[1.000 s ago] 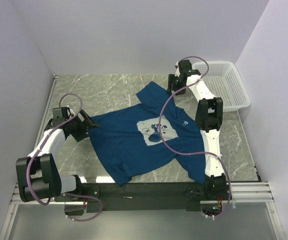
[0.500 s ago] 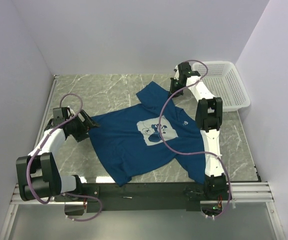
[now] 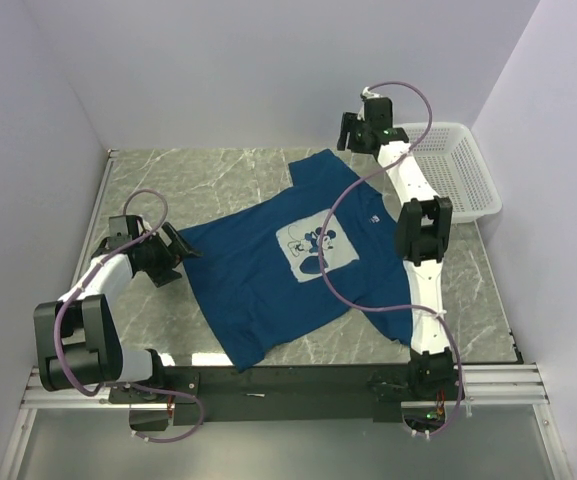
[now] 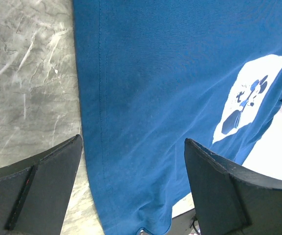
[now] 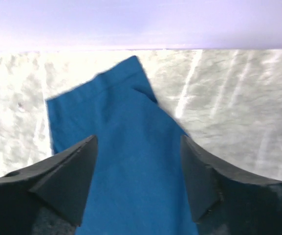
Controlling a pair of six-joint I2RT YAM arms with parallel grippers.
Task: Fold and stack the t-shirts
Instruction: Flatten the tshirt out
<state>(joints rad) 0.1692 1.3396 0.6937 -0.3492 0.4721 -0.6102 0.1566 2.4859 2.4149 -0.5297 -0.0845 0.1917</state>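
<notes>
One dark blue t-shirt (image 3: pixel 268 270) lies spread print-up on the marble table, its pale mouse print (image 3: pixel 315 243) near the middle. My left gripper (image 3: pixel 180 252) sits low at the shirt's left edge. Its jaws are open in the left wrist view, the left gripper (image 4: pixel 133 140) straddling the shirt's hem (image 4: pixel 131 161) with cloth lying below. My right gripper (image 3: pixel 348 134) hovers raised over the far sleeve near the back wall. The right wrist view shows the right gripper (image 5: pixel 138 139) open above that sleeve (image 5: pixel 121 122), gripping nothing.
A white mesh basket (image 3: pixel 446 128) stands at the back right, beside the right arm. Bare marble table (image 3: pixel 208 175) shows at the back left. The shirt's bottom hangs over the table's near edge (image 3: pixel 298 352). Walls close in on three sides.
The right gripper shut on the far sleeve, drew it toward the back right, then opened and lifted away. The shirt now lies flatter and shifted back. The left gripper stayed open.
</notes>
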